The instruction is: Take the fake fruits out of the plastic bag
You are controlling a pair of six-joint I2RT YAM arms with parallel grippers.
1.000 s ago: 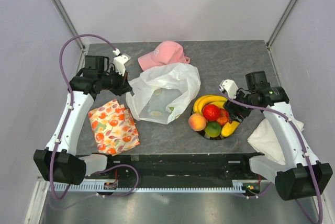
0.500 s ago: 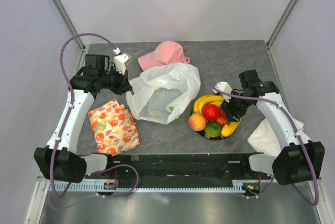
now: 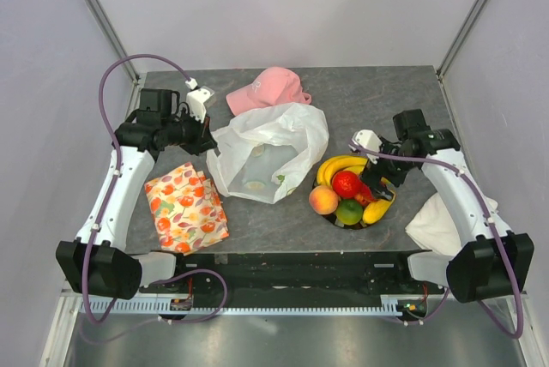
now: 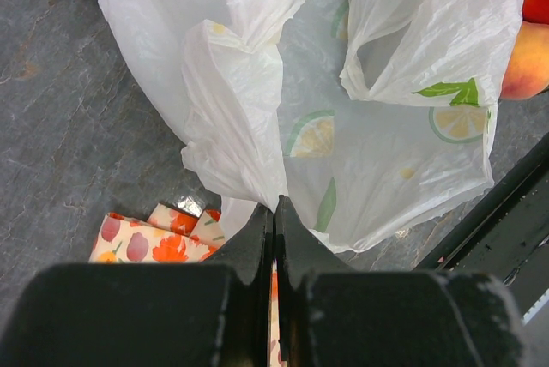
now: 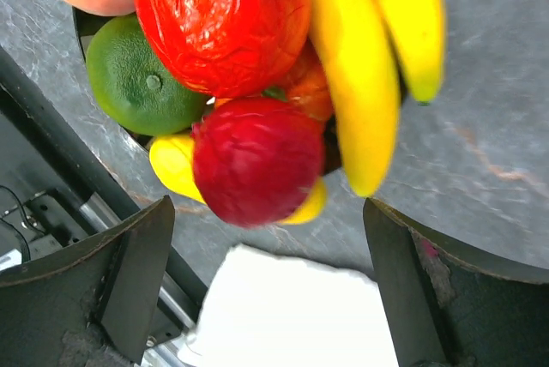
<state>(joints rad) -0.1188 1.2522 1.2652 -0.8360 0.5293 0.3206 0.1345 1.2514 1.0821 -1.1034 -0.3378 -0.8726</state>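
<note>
— We look down on a grey stone-look table boxed in by pale walls. What sits at our left?

— A flowered cloth. Beside it is our left gripper, its jaws pressed together on a pinch of the plastic bag at the bag's left edge. A pink cap lies just behind the bag.

— Anything inside the bag?

— In the left wrist view we make out only crinkled film and printed citrus slices. Folds hide part of it, so we judge it empty but cannot be sure.

— And the fake fruits?

— They are heaped on a dark dish just right of the bag: bananas, red ones, a peach and a lime. Our right gripper hangs at the heap's right side, jaws spread wide and gripping nothing. A white cloth lies beyond it.

— So where do we stand?

— We think the emptying is done or nearly so. What is left is checking the bag's folds and letting it go.
</note>
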